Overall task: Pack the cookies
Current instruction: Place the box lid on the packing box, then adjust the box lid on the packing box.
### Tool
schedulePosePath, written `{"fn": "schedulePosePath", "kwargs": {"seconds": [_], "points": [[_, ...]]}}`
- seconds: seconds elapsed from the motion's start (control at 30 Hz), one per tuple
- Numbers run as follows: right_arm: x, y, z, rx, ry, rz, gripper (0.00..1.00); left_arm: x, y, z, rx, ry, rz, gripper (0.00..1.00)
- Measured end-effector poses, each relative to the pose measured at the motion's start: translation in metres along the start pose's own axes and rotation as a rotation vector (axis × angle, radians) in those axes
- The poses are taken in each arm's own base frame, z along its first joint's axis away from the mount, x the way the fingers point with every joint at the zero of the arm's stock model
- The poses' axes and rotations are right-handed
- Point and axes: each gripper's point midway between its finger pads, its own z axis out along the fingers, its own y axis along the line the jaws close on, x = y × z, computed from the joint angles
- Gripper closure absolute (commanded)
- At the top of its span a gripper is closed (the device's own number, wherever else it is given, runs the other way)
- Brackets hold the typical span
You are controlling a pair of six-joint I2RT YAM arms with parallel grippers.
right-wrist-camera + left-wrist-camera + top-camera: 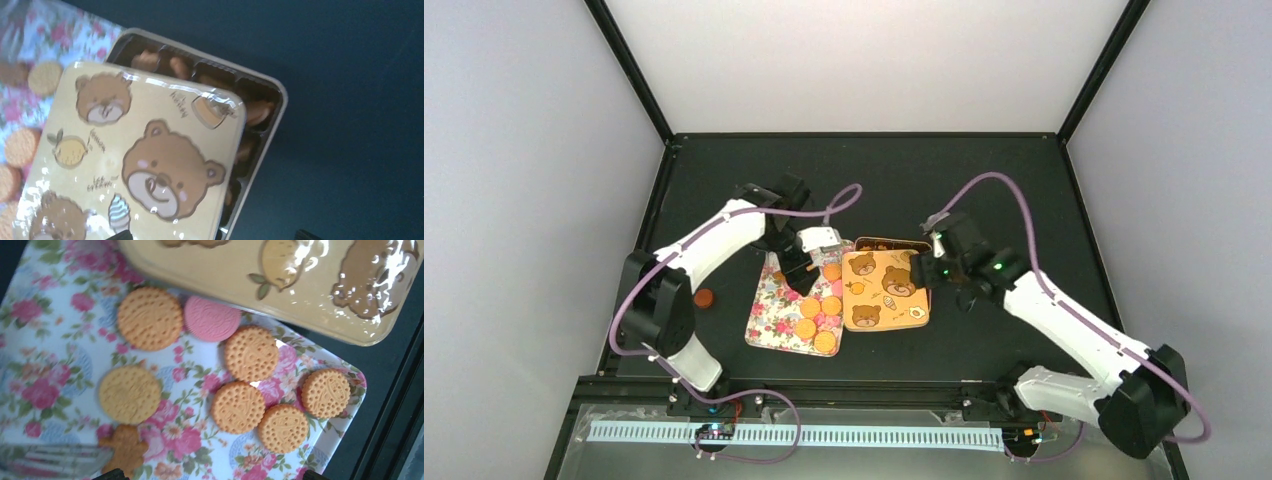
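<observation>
Several round orange cookies (pixel 238 406), a pink one (pixel 212 318) and a small man-shaped one (pixel 122 447) lie on a floral tray (pixel 60 340). My left gripper (pixel 210 475) hovers over them, open and empty; only its dark fingertips (pixel 112 474) show. In the top view it hangs over the tray's far part (pixel 802 272). A yellow bear-printed lid (pixel 140 150) lies askew on the cookie tin (pixel 272 130), whose uncovered compartments hold cookies (pixel 255 112). My right gripper (pixel 212 235) stands open over the lid's right edge, holding nothing.
One dark brown cookie (pixel 705 297) lies alone on the black table, left of the floral tray (pixel 769 330). The tin and lid (pixel 886 290) touch the tray's right side. Black frame rails border the table on all sides.
</observation>
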Motion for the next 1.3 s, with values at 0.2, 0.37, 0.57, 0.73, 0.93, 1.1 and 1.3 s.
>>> {"fn": "schedulePosePath", "kwargs": {"seconds": [0.2,0.37,0.57,0.73,0.93,1.1,1.3], "points": [[-0.013,-0.035,0.01,-0.096,-0.021,0.268,0.13,-0.005,-0.038,0.024,-0.01,0.036,0.129,0.04],[-0.007,-0.039,0.032,-0.177,0.025,0.367,0.13,-0.003,-0.057,0.039,-0.051,0.078,0.203,0.04],[-0.003,-0.031,0.043,-0.246,0.048,0.395,0.13,-0.019,-0.066,0.045,-0.113,0.062,0.249,0.01],[-0.004,-0.027,0.05,-0.277,0.049,0.414,0.13,-0.032,-0.074,0.054,-0.16,0.056,0.273,0.01],[-0.008,-0.024,0.057,-0.297,0.046,0.433,0.13,-0.032,-0.071,0.063,-0.212,0.089,0.258,0.01],[-0.002,-0.025,0.062,-0.297,0.054,0.439,0.13,-0.039,-0.068,0.064,-0.288,0.084,0.255,0.01],[0.001,-0.025,0.064,-0.295,0.063,0.443,0.13,-0.043,-0.069,0.07,-0.346,0.08,0.269,0.01]]}}
